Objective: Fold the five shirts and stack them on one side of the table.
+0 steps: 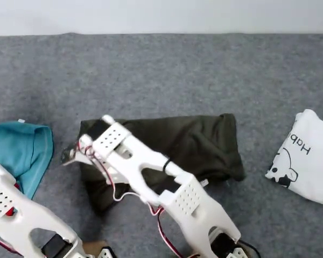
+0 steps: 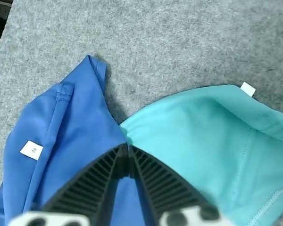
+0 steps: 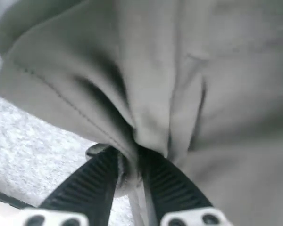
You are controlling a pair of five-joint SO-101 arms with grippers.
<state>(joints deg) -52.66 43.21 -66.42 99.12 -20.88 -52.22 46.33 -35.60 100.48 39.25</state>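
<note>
A dark olive shirt (image 1: 194, 142) lies bunched in the middle of the grey table. My right gripper (image 1: 71, 155) is at the shirt's left edge. In the right wrist view it (image 3: 132, 155) is shut on a pinched fold of the olive shirt (image 3: 217, 70). A teal shirt (image 1: 19, 148) lies at the left side. In the left wrist view my left gripper (image 2: 128, 150) is shut, its tip over the spot where a blue shirt (image 2: 70, 136) and the teal shirt (image 2: 203, 136) meet. A white printed shirt (image 1: 307, 158) lies folded at the right edge.
The grey felt table top (image 1: 161, 75) stretches bare across the far half. The left arm's white body (image 1: 11, 207) covers the near left corner. A white wall runs along the table's far edge.
</note>
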